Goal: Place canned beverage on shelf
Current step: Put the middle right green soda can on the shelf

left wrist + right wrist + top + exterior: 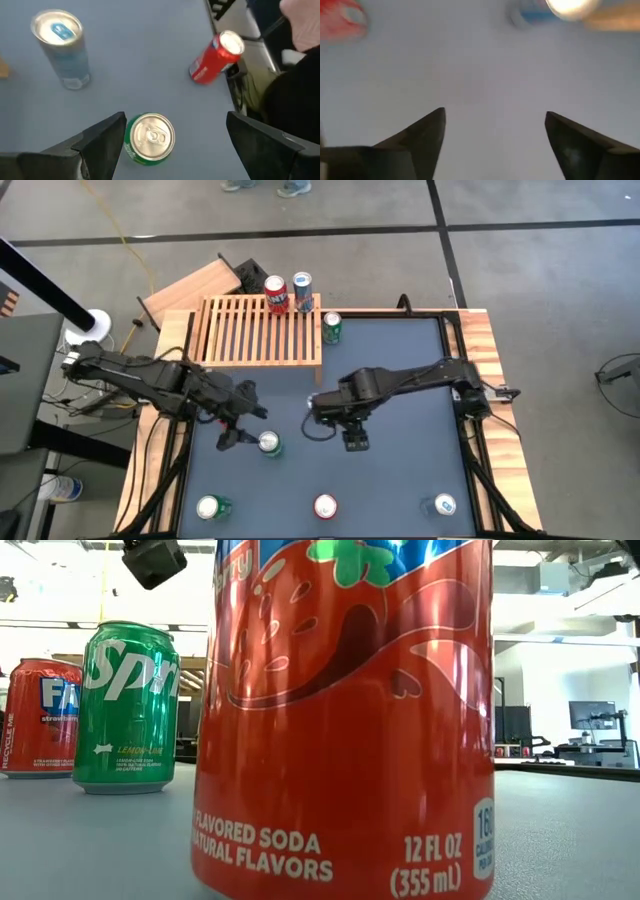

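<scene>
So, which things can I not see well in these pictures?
- Low view: the red can up close fills the middle of the frame, its top cut off, and hides the shelf and the right gripper.
- Right wrist view: a red can and a blue can are blurred and cut by the edge; labels unreadable.
- High view: can labels too small.

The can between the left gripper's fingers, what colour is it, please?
Green can, silver top; left wrist view shows it best.

My left gripper (243, 427) hangs open over the table's left half; my right gripper (355, 438) open, mid-table.
</scene>
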Robot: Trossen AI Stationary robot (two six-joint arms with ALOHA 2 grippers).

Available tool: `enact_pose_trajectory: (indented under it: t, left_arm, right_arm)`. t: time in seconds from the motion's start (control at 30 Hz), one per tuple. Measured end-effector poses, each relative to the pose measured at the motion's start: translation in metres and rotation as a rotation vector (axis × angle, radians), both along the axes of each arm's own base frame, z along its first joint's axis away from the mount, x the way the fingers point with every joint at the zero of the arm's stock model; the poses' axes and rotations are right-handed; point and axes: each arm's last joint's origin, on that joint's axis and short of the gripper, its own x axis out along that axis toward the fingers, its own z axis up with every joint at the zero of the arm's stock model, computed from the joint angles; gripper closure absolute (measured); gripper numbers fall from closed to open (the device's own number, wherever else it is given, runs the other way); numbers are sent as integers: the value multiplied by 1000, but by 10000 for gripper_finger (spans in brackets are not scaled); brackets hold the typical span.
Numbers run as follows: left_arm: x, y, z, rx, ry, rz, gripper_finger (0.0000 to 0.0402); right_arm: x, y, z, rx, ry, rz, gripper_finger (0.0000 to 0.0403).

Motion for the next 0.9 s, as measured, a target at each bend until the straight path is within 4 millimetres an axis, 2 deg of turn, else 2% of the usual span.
enact_pose_trajectory:
  t: [0.17, 0.27, 0.37, 0.57, 0.63, 0.77, 0.9]
  left_arm:
    - [23, -5, -6, 20, 89, 74, 70]
    - [37, -9, -9, 14, 167, 98, 70]
    - [51, -11, -8, 3, 257, 148, 70]
    - [78, -15, -7, -25, 489, 337, 70]
    - [86, -18, -13, -42, 566, 381, 70]
    - [100, -24, -30, -118, 712, 417, 70]
    - [107, -26, -43, -154, 781, 464, 70]
  right_arm:
    - [-49, 1, -2, -120, 20, -124, 130]
    - [-83, 1, -10, -194, -11, -218, 188]
    - [-110, 2, -24, -191, -72, -294, 256]
    - [-141, 2, -52, -109, -204, -325, 383]
    - [-146, 2, -59, -93, -231, -315, 396]
    - [-152, 3, -67, -89, -234, -298, 388]
    - [-153, 3, -71, -95, -231, -272, 396]
